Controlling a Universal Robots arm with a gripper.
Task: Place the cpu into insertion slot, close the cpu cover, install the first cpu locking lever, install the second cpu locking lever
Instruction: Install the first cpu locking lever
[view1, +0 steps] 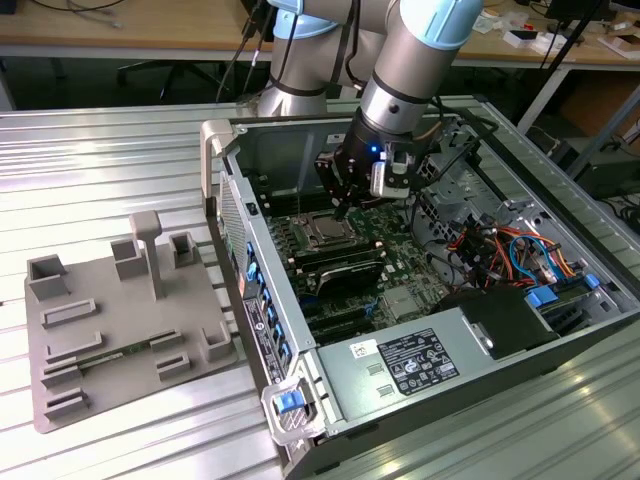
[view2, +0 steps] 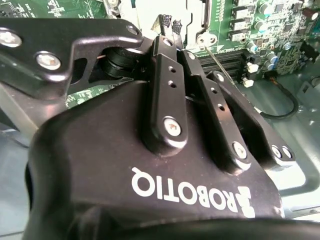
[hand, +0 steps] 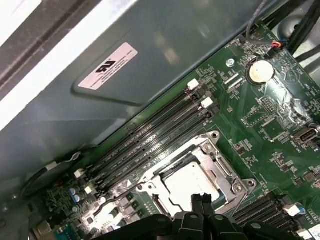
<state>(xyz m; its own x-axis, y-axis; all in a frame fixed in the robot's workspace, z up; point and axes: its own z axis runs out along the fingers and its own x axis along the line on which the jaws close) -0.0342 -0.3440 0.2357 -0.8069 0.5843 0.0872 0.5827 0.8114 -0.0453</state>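
Inside the open computer case (view1: 262, 330), the cpu (hand: 186, 186) lies with its silver-grey top up in the insertion slot (view1: 325, 232) on the green motherboard. The silvery cpu cover (hand: 220, 172) lies flat around it, framing the chip. A thin wire locking lever (hand: 241, 201) sticks out from the slot's corner, and it also shows as a slanting rod (view2: 216, 62) in the second wrist view. My gripper (hand: 200, 198) hovers right over the edge of the cpu with its black fingertips (view2: 163, 21) pressed together and nothing between them. In the exterior view the gripper (view1: 344, 208) hangs just above the slot.
Long black memory slots (hand: 150, 145) run beside the slot. A round coin battery (hand: 261, 71) sits on the board. A power supply (view1: 420, 362) and bundled cables (view1: 505, 250) crowd the case at the exterior view's right. A grey fixture tray (view1: 110, 320) lies outside at its left.
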